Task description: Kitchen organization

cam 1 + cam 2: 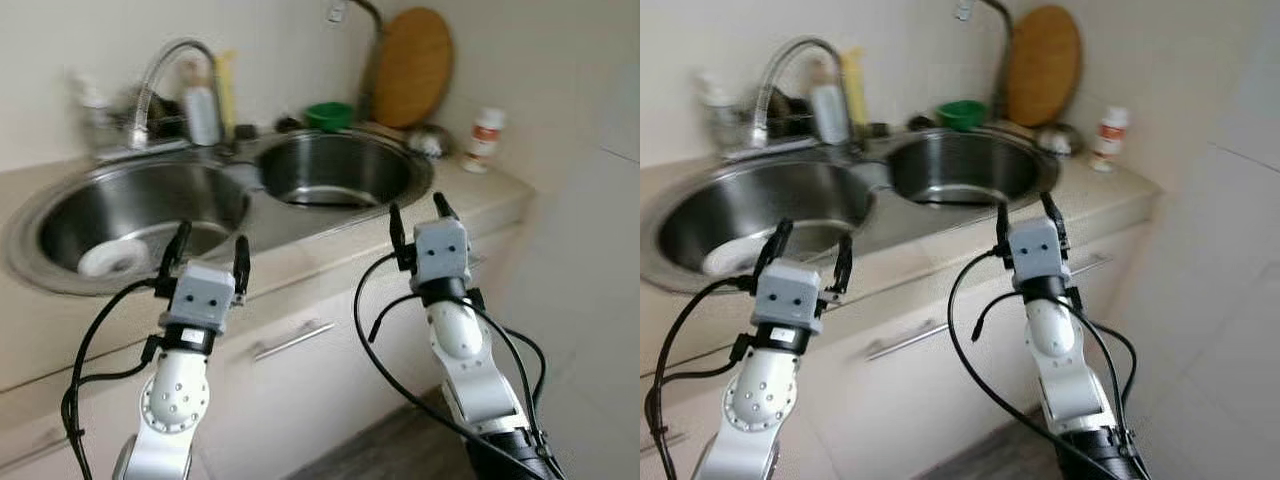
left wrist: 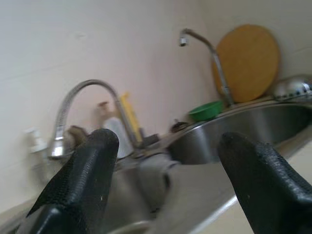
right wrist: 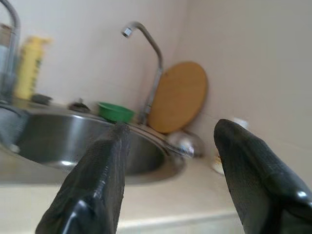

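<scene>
Far left, the left sink bowl [image 1: 190, 195] is round and shiny, and a white roll-shaped thing [image 1: 112, 258] lies in its bottom near the front wall. Behind this bowl stand a curved tap [image 1: 165, 75], a small pale bottle [image 1: 90, 100], a white bottle [image 1: 202, 112] and a yellow bottle [image 1: 226, 88], all close to the wall.

The left gripper [image 1: 208, 258] hangs in the air over the front rim of the left bowl. Its two black fingers [image 2: 83, 185] are spread apart and hold nothing. Below it is the flat front edge of the counter [image 1: 300, 262] — bare from here to the other gripper — and under that a drawer with a long silver handle [image 1: 292, 340].

Next comes the right sink bowl [image 1: 345, 165]. A green bowl [image 1: 330, 114] sits at its back rim, with a tall thin tap [image 3: 146, 63] beside it. A round wooden board [image 1: 412, 66] leans on the wall behind.

The right gripper [image 1: 418, 222] is in front of the right bowl, above the counter edge, fingers wide apart and holding nothing.

Farther right a shiny metal thing [image 1: 428, 140] lies on the counter, then a small white bottle with a red band [image 1: 484, 138] stands near the corner, where the counter ends.
</scene>
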